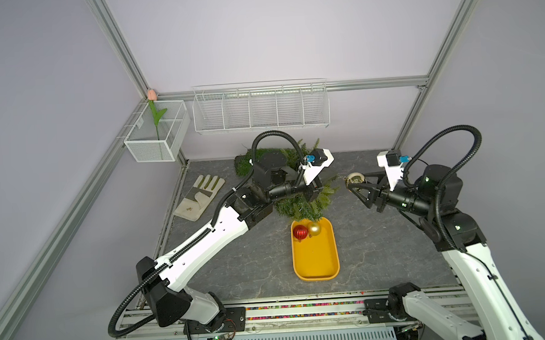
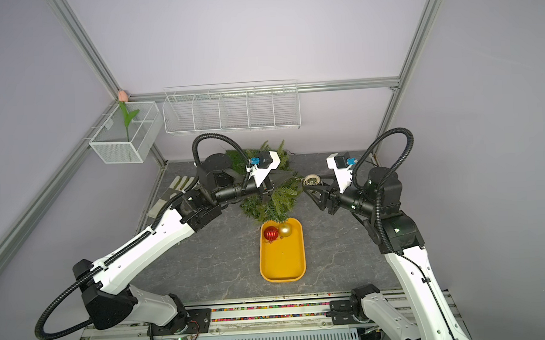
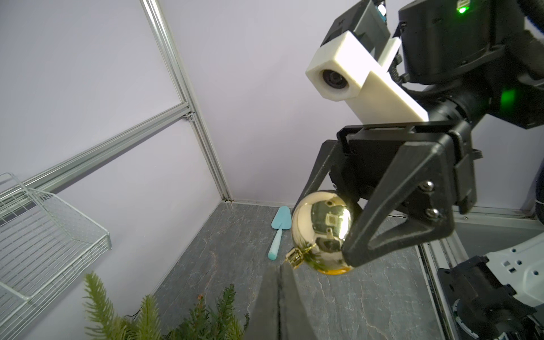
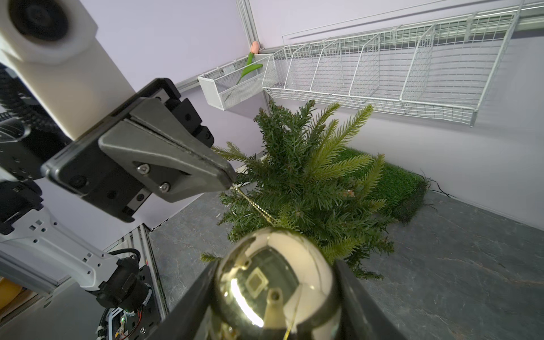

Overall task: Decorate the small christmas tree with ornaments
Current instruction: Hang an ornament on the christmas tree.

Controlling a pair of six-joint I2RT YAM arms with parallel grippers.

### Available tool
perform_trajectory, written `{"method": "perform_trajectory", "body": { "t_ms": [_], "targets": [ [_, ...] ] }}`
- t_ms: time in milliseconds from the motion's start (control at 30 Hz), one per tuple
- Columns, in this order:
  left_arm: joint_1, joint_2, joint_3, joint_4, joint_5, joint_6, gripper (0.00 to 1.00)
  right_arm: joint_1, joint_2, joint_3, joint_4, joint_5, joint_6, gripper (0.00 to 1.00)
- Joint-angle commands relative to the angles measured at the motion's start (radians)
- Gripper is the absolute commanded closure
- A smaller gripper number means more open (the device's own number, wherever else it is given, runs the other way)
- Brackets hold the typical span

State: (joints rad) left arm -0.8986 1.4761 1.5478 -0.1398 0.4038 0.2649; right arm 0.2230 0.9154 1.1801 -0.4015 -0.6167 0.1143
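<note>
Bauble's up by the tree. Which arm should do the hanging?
Left, probably. The left gripper is shut on the gold loop of the pale gold bauble, right at the small christmas tree, so it can steer it onto a branch. The right gripper only clamps the bauble's body.

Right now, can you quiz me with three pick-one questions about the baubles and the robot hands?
1. Where is the red bauble? A) in the tray B) on the tree C) in the basket
2. How many baubles lie in the tray? A) one B) two C) three
3. What is the right gripper doing? A) hanging empty B) holding the pale bauble C) holding the glove
Answers: 1 A, it sits in the yellow tray. 2 B, the red one and the gold bauble lie there. 3 B, it clamps the pale bauble; the shut left gripper pinches its string.
</note>
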Motion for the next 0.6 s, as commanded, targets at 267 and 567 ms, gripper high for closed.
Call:
{"method": "perform_trajectory", "body": {
  "t_ms": [267, 567],
  "targets": [
    [0.021, 0.109, 0.141, -0.066, -0.097, -0.036, 1.0, -0.059, 0.113, 0.037, 0.072, 0.011, 0.094, 0.72],
    [0.036, 0.157, 0.169, -0.086, -0.143, -0.032, 1.0, -0.16, 0.232, 0.055, 0.187, -0.218, 0.321, 0.74]
  ]
}}
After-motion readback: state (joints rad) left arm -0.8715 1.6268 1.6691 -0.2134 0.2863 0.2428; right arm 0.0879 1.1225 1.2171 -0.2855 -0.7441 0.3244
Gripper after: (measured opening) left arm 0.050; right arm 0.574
